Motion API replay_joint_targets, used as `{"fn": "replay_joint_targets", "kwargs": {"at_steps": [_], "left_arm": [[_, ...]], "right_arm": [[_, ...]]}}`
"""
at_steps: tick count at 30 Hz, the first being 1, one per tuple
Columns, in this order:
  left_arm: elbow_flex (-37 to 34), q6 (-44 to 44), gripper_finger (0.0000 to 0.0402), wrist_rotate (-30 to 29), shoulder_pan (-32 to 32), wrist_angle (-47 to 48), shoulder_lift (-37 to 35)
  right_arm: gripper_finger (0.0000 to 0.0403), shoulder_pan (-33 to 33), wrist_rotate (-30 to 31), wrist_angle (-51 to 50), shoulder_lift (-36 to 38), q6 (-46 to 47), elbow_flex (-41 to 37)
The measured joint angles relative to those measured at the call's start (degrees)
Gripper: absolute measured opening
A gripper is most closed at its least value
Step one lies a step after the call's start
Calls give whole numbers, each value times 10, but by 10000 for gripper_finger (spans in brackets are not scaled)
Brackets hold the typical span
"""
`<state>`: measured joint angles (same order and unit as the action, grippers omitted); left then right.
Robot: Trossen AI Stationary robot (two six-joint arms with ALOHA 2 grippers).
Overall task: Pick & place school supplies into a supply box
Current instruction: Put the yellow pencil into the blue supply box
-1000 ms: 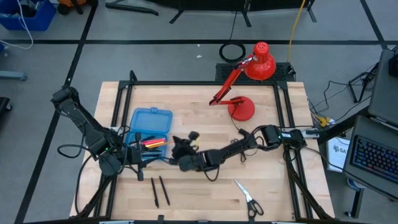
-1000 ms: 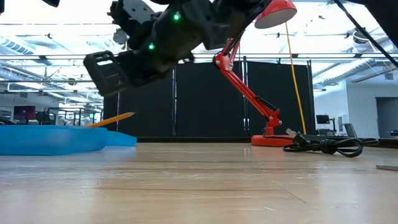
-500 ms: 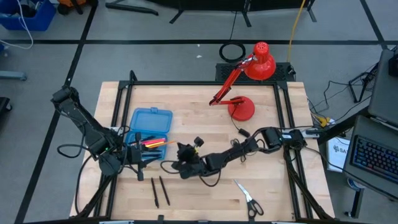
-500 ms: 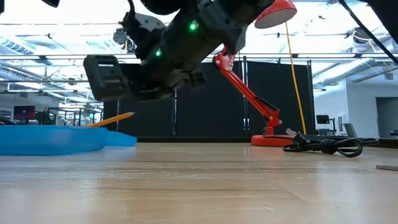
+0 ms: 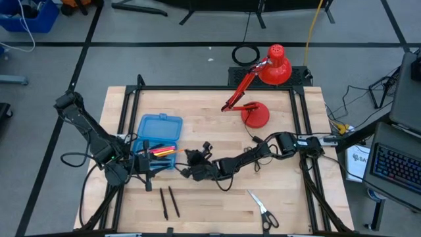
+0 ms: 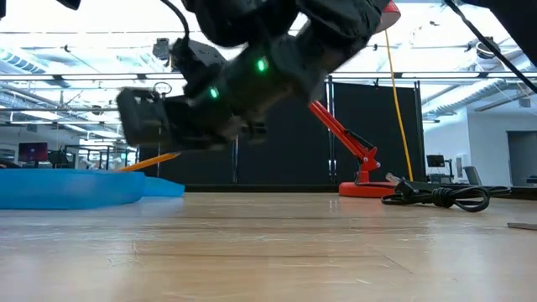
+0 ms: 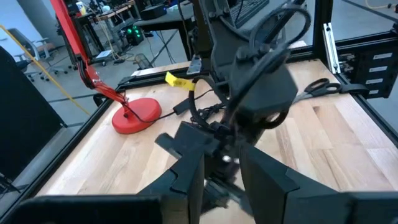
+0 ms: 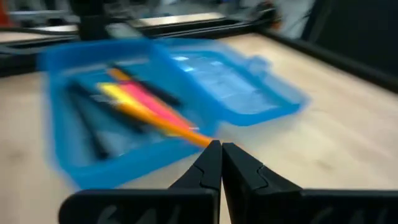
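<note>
- Blue plastic supply box (image 5: pixel 158 138) lies open on the wooden tabletop (image 5: pixel 276 171), its lid folded back on the side toward the red desk lamp (image 5: pixel 260 89).
- Pink, yellow, orange and black pens and pencils (image 5: pixel 161 151) lie in the box's tray; one orange pencil (image 6: pixel 151 159) sticks up over the box rim in the low view.
- Right hand (image 5: pixel 186 172) hangs above the tabletop just beside the box, on the side facing the lamp's cable, with its fingers (image 8: pixel 214 162) pressed together and nothing between them. Its wrist view looks straight at the open tray.
- Left hand (image 5: pixel 150 166) sits at the near edge of the box, fingers (image 7: pixel 261 180) partly spread; whether they pinch anything cannot be told.
- Two black pens (image 5: pixel 168 202) lie side by side on the tabletop, near the box on the side away from the lamp.
- Scissors (image 5: pixel 263 209) lie well apart from the box, toward the right front corner of the tabletop.
- Coiled black cable (image 6: pixel 436 197) rests by the lamp's base.
</note>
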<state>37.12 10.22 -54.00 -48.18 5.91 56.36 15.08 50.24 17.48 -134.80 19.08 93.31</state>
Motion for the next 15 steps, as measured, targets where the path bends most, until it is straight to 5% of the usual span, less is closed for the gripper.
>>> {"fn": "replay_joint_targets", "kwargs": {"at_steps": [7, 12, 15], "left_arm": [[0, 0, 106, 0, 0, 1, 0], [0, 0, 106, 0, 0, 1, 0], [0, 0, 106, 0, 0, 0, 0]], "right_arm": [[0, 29, 154, 37, 0, -29, -18], [0, 26, 188, 47, -1, -50, -19], [0, 11, 141, 47, 0, -46, -19]]}}
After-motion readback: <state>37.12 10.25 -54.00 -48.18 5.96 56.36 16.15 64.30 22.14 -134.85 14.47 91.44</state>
